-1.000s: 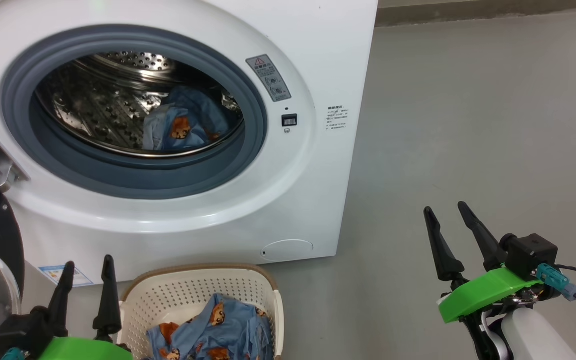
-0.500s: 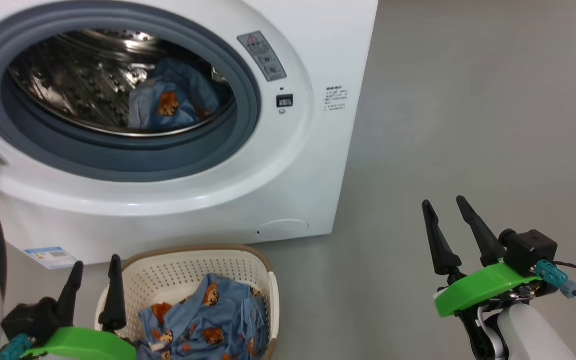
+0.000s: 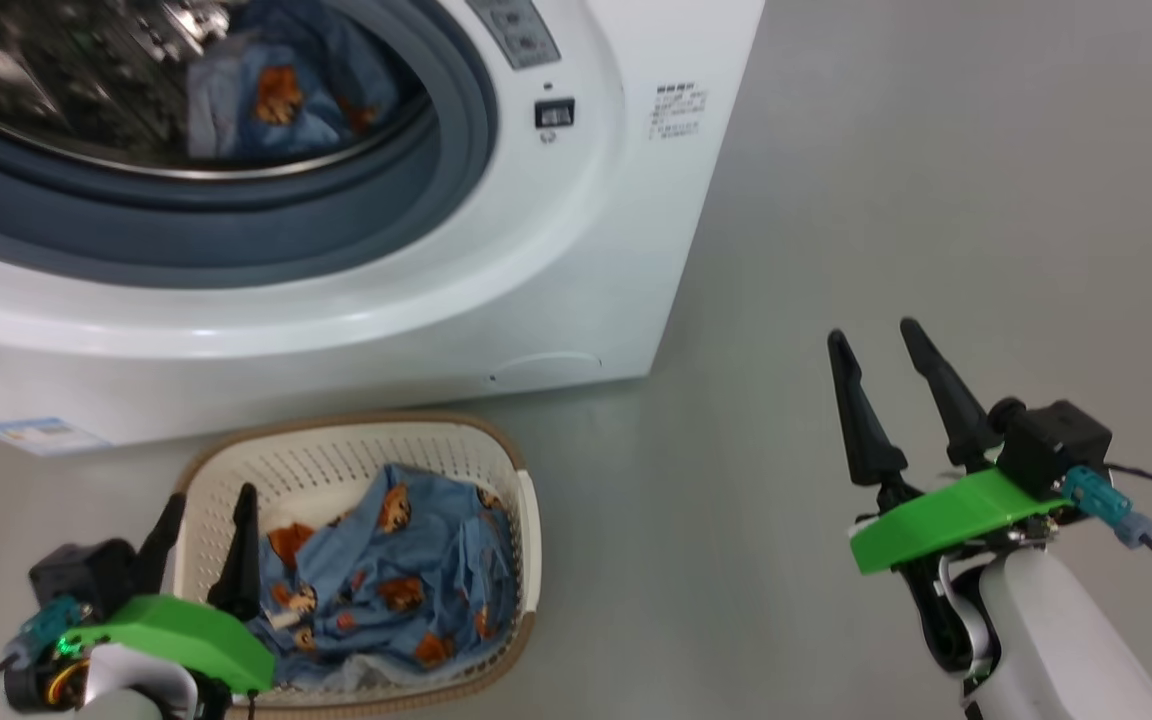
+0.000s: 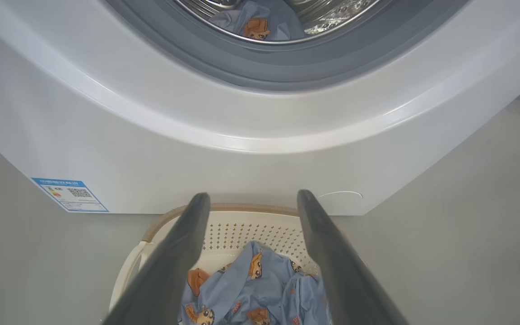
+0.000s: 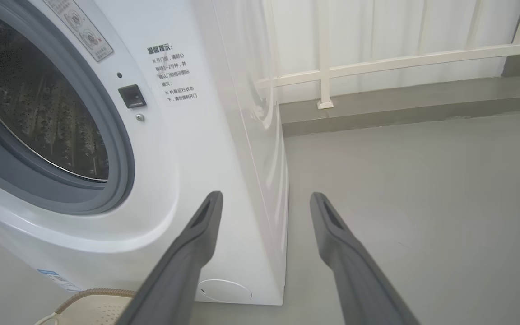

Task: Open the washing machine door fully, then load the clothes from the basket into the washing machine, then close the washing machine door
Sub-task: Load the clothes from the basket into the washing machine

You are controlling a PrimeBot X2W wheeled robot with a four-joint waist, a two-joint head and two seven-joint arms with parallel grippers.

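Left gripper (image 3: 209, 497): fingers are spread wide, nothing is held, poised over the left edge of the basket (image 3: 528, 520) | right gripper (image 3: 870, 332): fingers are likewise parted and empty, well right of the basket | clothes (image 3: 406, 585): heaped inside the basket, more bear-print cloth is seen in the drum (image 3: 46, 60) | washing machine (image 3: 586, 250): set just behind the basket, its opening left uncovered

Bear-print blue clothes (image 3: 406, 585) lie bunched in the cream basket (image 3: 336, 425) just before the left gripper (image 3: 211, 493); more sit inside the washing machine (image 3: 386, 330) beyond.
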